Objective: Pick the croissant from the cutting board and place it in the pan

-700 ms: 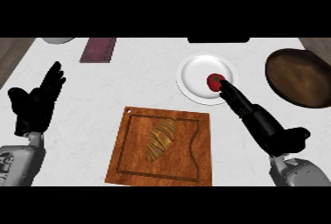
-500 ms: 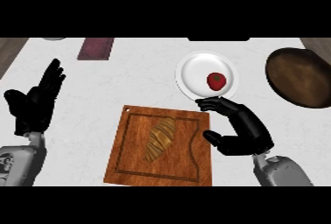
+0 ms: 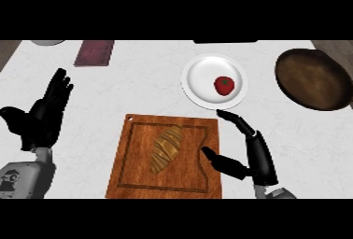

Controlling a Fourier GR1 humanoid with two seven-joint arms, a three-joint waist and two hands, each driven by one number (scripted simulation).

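A white plate [image 3: 200, 86] sits at one o'clock, carrying a red fruit [image 3: 224, 85]. A dark maroon book [image 3: 95, 52] lies at eleven o'clock.

counter [image 3: 138, 88]: white marble top lying under even light | wood surface [image 3: 8, 49] showing at 10 o'clock | wood strip [image 3: 338, 46] showing at 2 o'clock

A pale round object [image 3: 48, 42] at the upper left is cut by the view's top edge, so only its lower rim shows and it cannot be identified. A dark shape [image 3: 219, 41] at the top centre is likewise cropped to a thin strip. The brown pan [image 3: 314, 78] loses part of its right side to the view's edge. The right hand [image 3: 247, 161] covers part of the cutting board [image 3: 138, 163] along its right border.
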